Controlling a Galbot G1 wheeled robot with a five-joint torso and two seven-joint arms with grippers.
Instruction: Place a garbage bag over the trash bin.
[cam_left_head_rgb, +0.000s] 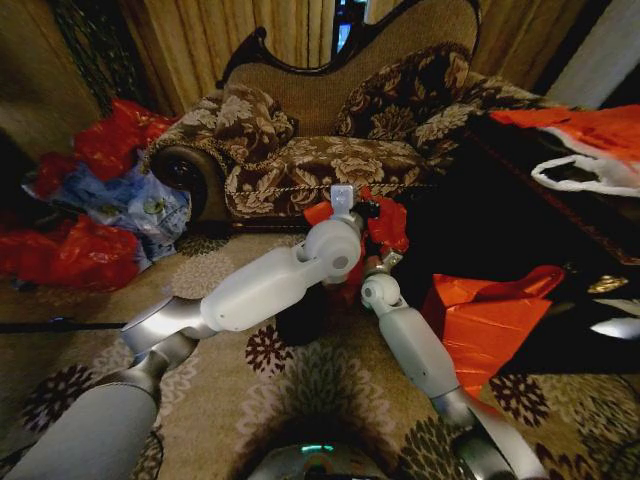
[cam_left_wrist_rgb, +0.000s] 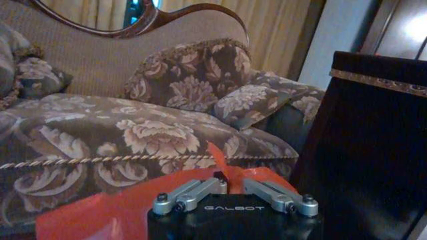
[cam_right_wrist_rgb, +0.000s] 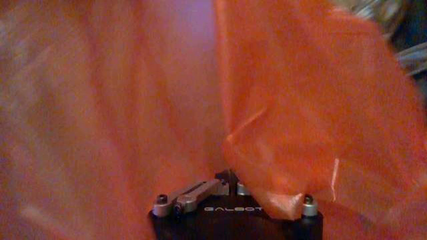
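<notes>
Home living room, ornate floral sofa (cam_left_head_rgb: 330, 150) with cushions (cam_left_wrist_rgb: 193, 75), patterned carpet (cam_left_head_rgb: 330, 390), drawn curtains (cam_left_head_rgb: 250, 40)

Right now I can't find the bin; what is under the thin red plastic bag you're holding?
A small black cylindrical bin stands below the thin red plastic bag; the white left forearm covers its rim.

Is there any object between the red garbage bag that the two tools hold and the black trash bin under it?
Nothing visible stands between them. The garbage bag hangs pinched in the left tool and the right tool, in front of the sofa. The trash bin stands on the carpet just below, partly behind the left forearm.
</notes>
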